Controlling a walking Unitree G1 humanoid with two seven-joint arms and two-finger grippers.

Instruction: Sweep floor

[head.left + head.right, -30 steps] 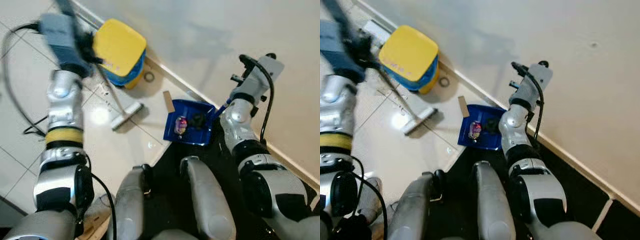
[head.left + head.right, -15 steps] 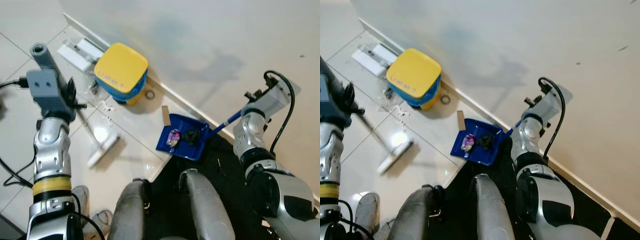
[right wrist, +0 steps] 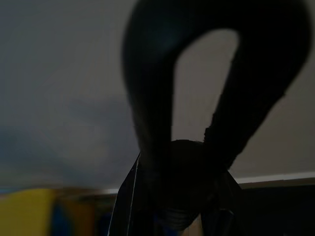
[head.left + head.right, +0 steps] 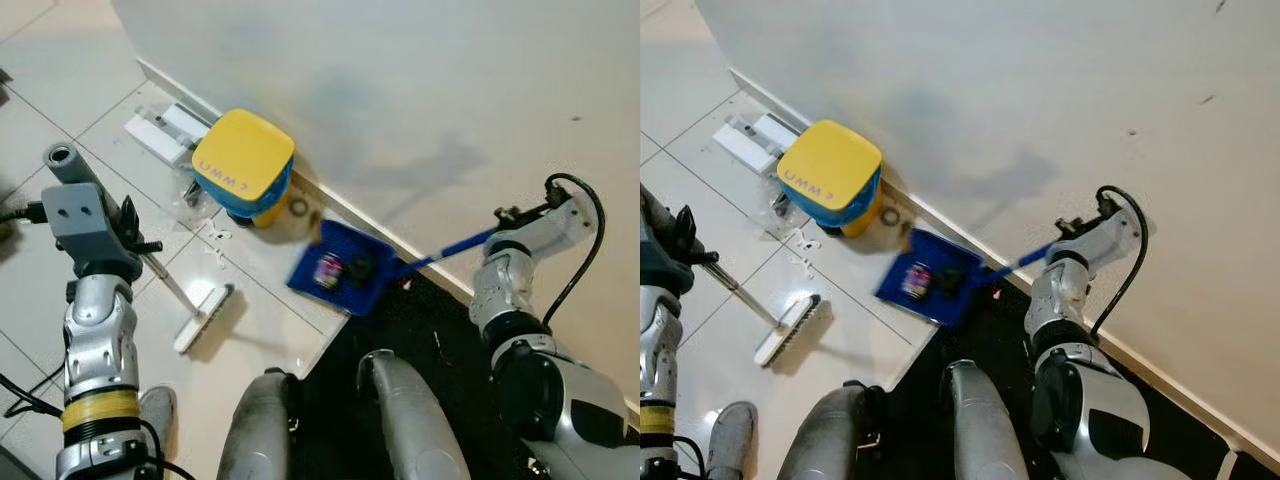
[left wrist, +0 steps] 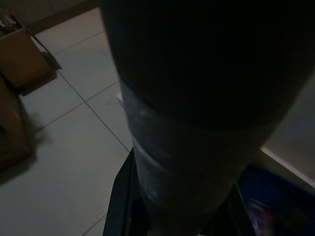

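Right gripper point(image 4: 1068, 250), right of centre in the head view, is clamped on the blue dustpan point(image 4: 338, 268) by the end of its long handle; the right wrist view shows the handle's loop right between the fingers. Pan sits mid-frame near the baseboard, blurred, carrying a purple-pink scrap and a dark clump. Can't tell whether it's touching the tile or slightly lifted.

Left gripper point(image 4: 125, 225), left edge of frame, looks closed around the broom point(image 4: 203, 317) handle; the left wrist view is mostly the dark handle up close. Broom head rests on the tile at lower left, well apart from the pan.

Yellow-lidded bin point(image 4: 243, 166) stands against the wall, upper left of centre. White scraps point(image 4: 214, 238) lie on the tile just below it, between bin and broom head. A small ring point(image 4: 299, 207) sits by the baseboard just beside the bin, and a white flat part point(image 4: 165, 127) lies at upper left.

My read: the pan is loaded and the step is emptying it or repositioning for the remaining scraps.

To do it well:
- keep the pan level, since with the grip at the far end of the handle any wrist roll tips the load out
- move slowly, as the blur suggests swing
- keep the broom head planted and clear of the pan's path
- lid looks closed, so the bin needs opening before any dump
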